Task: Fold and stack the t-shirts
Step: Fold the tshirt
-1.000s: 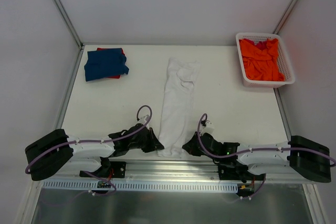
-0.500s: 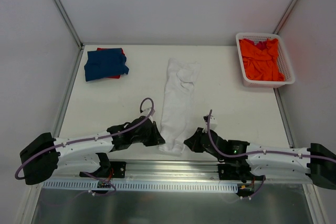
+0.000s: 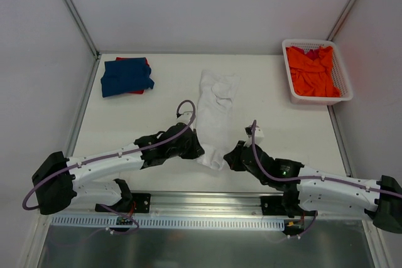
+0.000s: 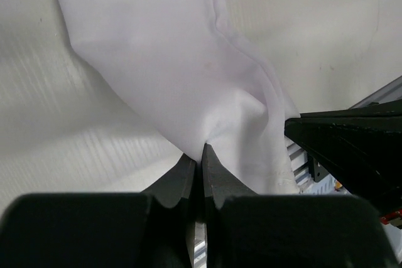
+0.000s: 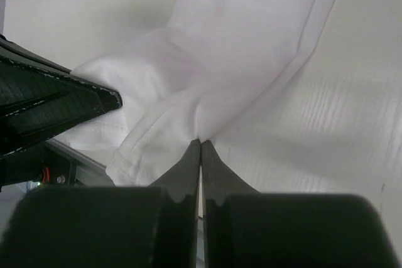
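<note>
I pinch the white t-shirt (image 3: 215, 114) with left gripper (image 3: 196, 150) and right gripper (image 3: 231, 155), both closed on it.
Its long axis runs up the frame from them (both arms equally near).

Looks like a robotics lab cell: bare white tabletop (image 3: 138, 123) walled by white panels (image 3: 207, 4) on aluminium framing (image 3: 74, 10), left arm (image 3: 107, 160) and right arm (image 3: 333, 186) bolted to a metal rail (image 3: 207, 202) along the near edge, purple cables (image 3: 186, 102) exposed.

No readable text, label or number shows on anything here
</note>
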